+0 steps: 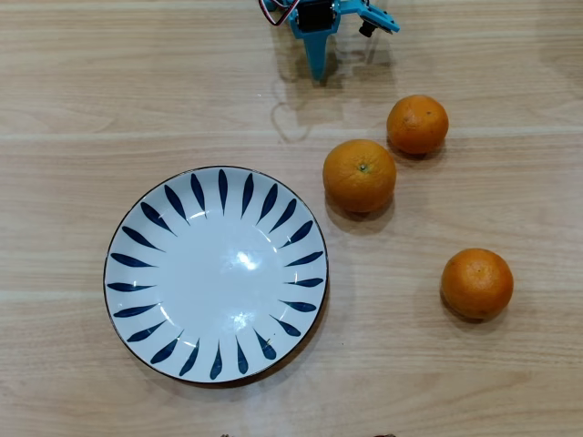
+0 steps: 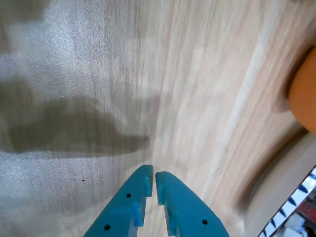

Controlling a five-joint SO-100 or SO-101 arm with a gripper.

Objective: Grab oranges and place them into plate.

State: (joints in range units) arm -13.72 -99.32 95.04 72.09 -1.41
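Three oranges lie on the wooden table in the overhead view: a larger one (image 1: 359, 175) with a green stem mark just right of the plate, one (image 1: 417, 124) behind it, and one (image 1: 476, 282) at the right. The white plate (image 1: 219, 273) with dark blue strokes is empty, left of centre. My teal gripper (image 1: 317, 68) is at the top edge, behind the oranges and apart from them. In the wrist view the gripper (image 2: 152, 174) is shut and empty above bare wood. One orange (image 2: 306, 94) shows at the right edge and the plate rim (image 2: 302, 195) in the bottom right corner.
The light wooden table (image 1: 91, 91) extends on all sides. The gripper's shadow (image 2: 74, 128) falls on the wood in the wrist view. Other blurred objects show beyond the plate rim there.
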